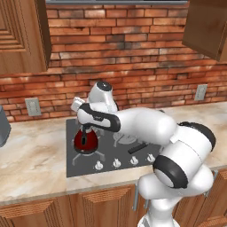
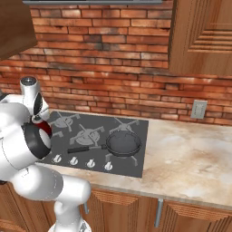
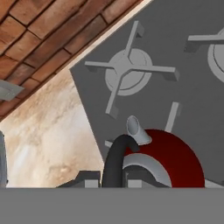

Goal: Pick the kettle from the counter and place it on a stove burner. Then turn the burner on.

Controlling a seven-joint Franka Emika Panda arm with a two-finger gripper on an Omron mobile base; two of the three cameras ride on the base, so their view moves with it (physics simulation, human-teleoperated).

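The kettle [image 1: 85, 141], small, rounded and dark red, sits over the front left burner of the stove [image 1: 75, 168], not on the counter [image 1: 31, 164]. So the first half of the task looks close to done, or done.

The beige stone counter runs along a red brick wall [image 1: 133, 57], with wooden cabinets [image 1: 20, 35] above. Set into the counter is the dark grey stove, with metal grates and a row of five white knobs [image 1: 116, 163] along its front edge.

The white robot arm [image 1: 146, 124] reaches over the stove from the right, and its gripper [image 1: 84, 129] hangs right above the kettle, at the black arched handle [image 3: 114, 164]. From the hand camera, the handle rises between the fingers. Whether the fingers are clamped on it or have let go cannot be told.

A black frying pan [image 2: 123, 143] rests on the front right burner, well apart from the kettle.

Judged from this, what remains is to release the kettle if it is held, lift the hand clear, then reach a knob at the front and turn the kettle's burner on. No knob looks touched.
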